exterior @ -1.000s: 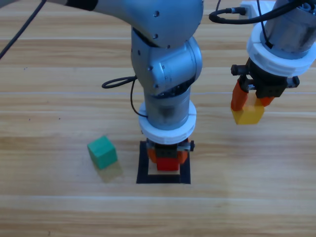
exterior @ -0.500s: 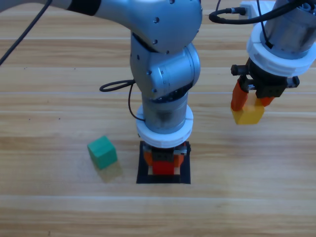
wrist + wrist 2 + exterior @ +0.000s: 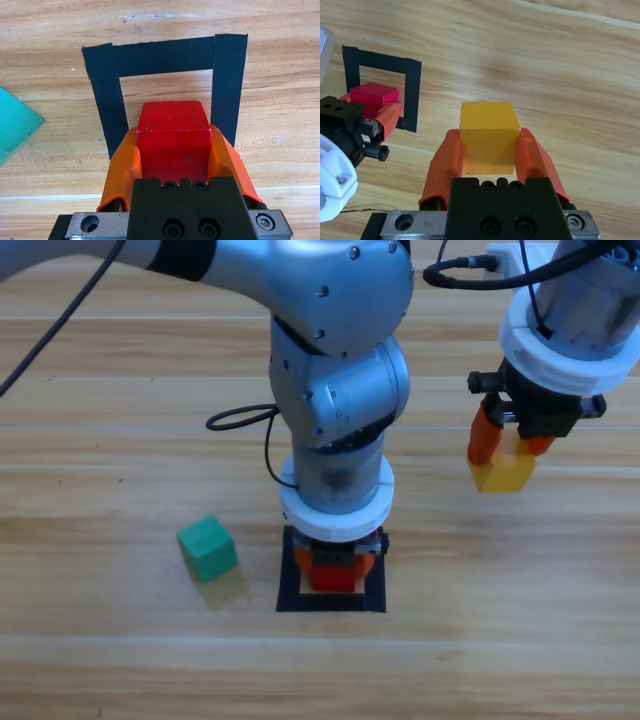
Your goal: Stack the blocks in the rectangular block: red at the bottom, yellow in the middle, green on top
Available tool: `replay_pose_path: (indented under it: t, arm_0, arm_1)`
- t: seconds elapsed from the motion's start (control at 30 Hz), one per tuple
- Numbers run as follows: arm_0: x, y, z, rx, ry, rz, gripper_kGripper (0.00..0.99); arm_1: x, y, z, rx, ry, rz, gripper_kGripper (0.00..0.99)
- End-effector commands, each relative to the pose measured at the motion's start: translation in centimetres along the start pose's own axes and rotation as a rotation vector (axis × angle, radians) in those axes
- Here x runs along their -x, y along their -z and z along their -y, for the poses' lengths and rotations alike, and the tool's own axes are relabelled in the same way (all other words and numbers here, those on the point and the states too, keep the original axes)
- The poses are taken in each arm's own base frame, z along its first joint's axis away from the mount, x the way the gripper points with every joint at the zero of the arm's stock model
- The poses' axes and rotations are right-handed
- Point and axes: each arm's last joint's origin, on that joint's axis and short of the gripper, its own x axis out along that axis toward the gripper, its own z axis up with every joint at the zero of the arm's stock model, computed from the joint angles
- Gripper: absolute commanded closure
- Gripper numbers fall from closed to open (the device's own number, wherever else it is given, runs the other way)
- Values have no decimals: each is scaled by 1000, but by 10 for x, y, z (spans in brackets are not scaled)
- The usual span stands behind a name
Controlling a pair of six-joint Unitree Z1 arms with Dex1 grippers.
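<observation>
**A:** Left gripper (image 3: 335, 562) clamped on the red cube (image 3: 173, 136), low centre of the high view, over the black tape rectangle (image 3: 290, 580). Jaws closed snug against both side faces. Can't tell whether touching wood yet.

**B:** Anything crowding it?

**A:** Left arm's grey body covering most of the rectangle's top edge from above. Green cube (image 3: 208, 547) sitting on the table left of the tape, near but apart, turned a bit off-square to the outline. Loose black cable (image 3: 240, 415) looping out left of the arm, above centre.

**B:** Red cube square to the tape?

**A:** Pretty much. In the left wrist view, faces lined up with the two side strips, sitting between them toward the near end, bare wood showing ahead up to the far strip. No long axis, just a cube.

**B:** And the other side?

**A:** Right gripper (image 3: 510, 445) upper right of the high view, shut on the yellow cube (image 3: 486, 136), well apart from the rectangle. Plain open table (image 3: 500, 640) below and around it, plus along the whole bottom of the frame.
</observation>
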Motion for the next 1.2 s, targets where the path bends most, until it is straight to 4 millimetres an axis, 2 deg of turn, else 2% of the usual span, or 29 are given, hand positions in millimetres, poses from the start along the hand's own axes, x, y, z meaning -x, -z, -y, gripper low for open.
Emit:
replay_pose_path:
  t: [0.03, 0.1, 0.13, 0.2, 0.27, 0.47, 0.57, 0.7, 0.77, 0.87, 0.93, 1.03, 1.1, 1.13, 1.2]
  arm_0:
    - [-23, 9, 8, -13, -44, -13, 990]
    - [-24, 10, 7, -10, -47, -14, 965]
    - [-25, 10, 7, -9, -48, -15, 795]
    - [-25, 11, 5, -4, -54, -17, 168]
    - [-23, 12, 3, -4, -55, -15, 10]
    - [-5, 13, -1, 4, -33, 6, 0]
    - [16, 12, -4, 12, 3, 40, 0]
    - [69, 11, -13, 22, 81, 106, 0]
    - [103, 14, -24, 19, 127, 141, 0]
    - [140, 19, -41, 21, 175, 186, 0]
    - [164, 21, -54, 31, 168, 209, 0]
    - [189, 23, -81, 35, 142, 225, 0]
    - [204, 20, -113, 22, 109, 239, 0]
    - [212, 17, -136, 12, 92, 252, 0]
    - [218, 11, -171, -8, 65, 267, 0]
  arm_1:
    - [-21, 7, -9, 35, 23, -65, 990]
    - [-22, 7, -9, 38, 25, -65, 990]
    - [-22, 7, -9, 38, 25, -65, 990]
    - [-23, 7, -9, 38, 25, -67, 990]
    - [-23, 6, -9, 38, 25, -69, 990]
    - [-23, 6, -10, 35, 25, -67, 990]
    - [-23, 7, -9, 34, 25, -67, 990]
    - [-23, 8, -8, 17, 27, -70, 990]
    - [-21, 9, -7, -4, 37, -61, 990]
    - [-19, 10, -7, -19, 39, -60, 990]
    - [-19, 13, -9, -24, 38, -61, 990]
    - [-22, 16, -16, -22, 31, -73, 990]
    - [-23, 23, -30, -13, 28, -77, 990]
    - [-22, 26, -36, -11, 29, -81, 990]
    - [-22, 29, -49, -20, 39, -101, 990]
